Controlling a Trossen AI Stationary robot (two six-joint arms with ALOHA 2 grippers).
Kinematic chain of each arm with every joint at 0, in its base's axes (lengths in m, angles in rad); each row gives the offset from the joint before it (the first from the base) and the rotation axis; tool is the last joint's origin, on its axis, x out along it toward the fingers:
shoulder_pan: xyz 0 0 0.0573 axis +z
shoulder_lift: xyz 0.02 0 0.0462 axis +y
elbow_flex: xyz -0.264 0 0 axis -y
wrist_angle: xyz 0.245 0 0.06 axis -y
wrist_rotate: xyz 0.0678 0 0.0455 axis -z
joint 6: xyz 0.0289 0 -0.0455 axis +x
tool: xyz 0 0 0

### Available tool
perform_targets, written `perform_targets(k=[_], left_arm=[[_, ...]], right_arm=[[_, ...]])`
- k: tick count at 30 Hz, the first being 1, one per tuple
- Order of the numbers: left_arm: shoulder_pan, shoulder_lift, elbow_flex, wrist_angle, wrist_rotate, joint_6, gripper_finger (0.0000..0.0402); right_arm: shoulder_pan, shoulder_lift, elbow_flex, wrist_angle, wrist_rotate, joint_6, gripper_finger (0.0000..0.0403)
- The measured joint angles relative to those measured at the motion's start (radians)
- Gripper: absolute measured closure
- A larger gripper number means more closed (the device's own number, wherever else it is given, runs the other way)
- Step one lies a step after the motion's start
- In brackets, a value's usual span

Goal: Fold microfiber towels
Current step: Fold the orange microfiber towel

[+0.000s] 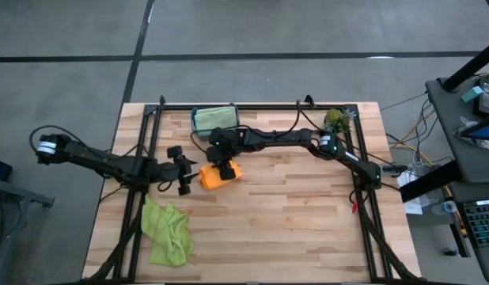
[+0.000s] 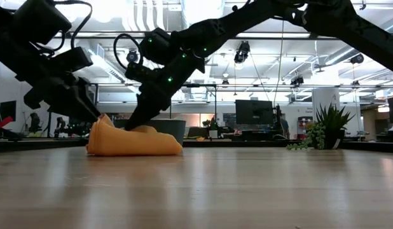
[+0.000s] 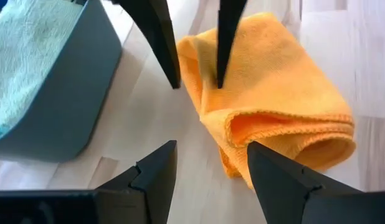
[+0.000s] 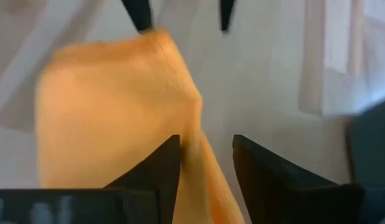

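Observation:
The orange towel lies folded into a small thick bundle on the table's middle left, its rolled fold facing my left gripper. That left gripper is open and hovers just left of the bundle. Reaching across from the right, my right gripper is open over the bundle's far side, with a raised edge of the cloth between its fingers. A lime green towel lies crumpled near the front left. A pale green towel sits in the teal bin. My right gripper comes down slanting from the table's far right, its open fingers on either side of a raised edge of the orange towel. Whether a finger touches the cloth, I cannot tell. The towel rests on the table.
The bin stands at the far edge just behind the two grippers. A small plant sprig is at the far right. Bare wood lies open across the near right half of the table.

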Motion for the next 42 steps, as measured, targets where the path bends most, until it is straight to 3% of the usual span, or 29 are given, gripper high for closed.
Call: perform_targets(k=[9,18,21,24,30,35,37,42], left_arm=[[0.014,0.018,0.061,-0.187,-0.003,-0.163,0.0210],[0.015,0.016,0.146,-0.242,0.004,-0.100,0.0189],[0.014,0.016,0.170,-0.222,0.092,-0.048,0.0189],[0.013,0.037,0.167,-0.100,0.175,-0.019,0.0196],[0.013,0.159,0.159,0.019,0.255,0.006,0.0261],[0.013,0.295,0.159,0.022,0.262,0.005,0.0337],[0.014,0.343,0.160,0.028,0.246,0.005,0.0363],[0.016,0.424,0.162,0.045,0.113,0.005,0.0398]], right_arm=[[0.000,-0.034,0.000,-0.046,0.053,-0.012,0.0278],[0.000,-0.061,0.000,-0.098,0.096,-0.018,0.0276],[0.001,-0.073,0.000,-0.143,0.098,-0.018,0.0277],[0.008,-0.090,0.000,-0.169,0.098,-0.006,0.0281],[0.047,-0.103,-0.010,-0.171,0.095,-0.001,0.0297],[0.073,-0.103,-0.075,-0.116,0.094,0.001,0.0362],[0.072,-0.103,-0.114,-0.071,0.096,0.012,0.0386],[0.064,-0.101,-0.197,-0.032,0.146,0.060,0.0391]])
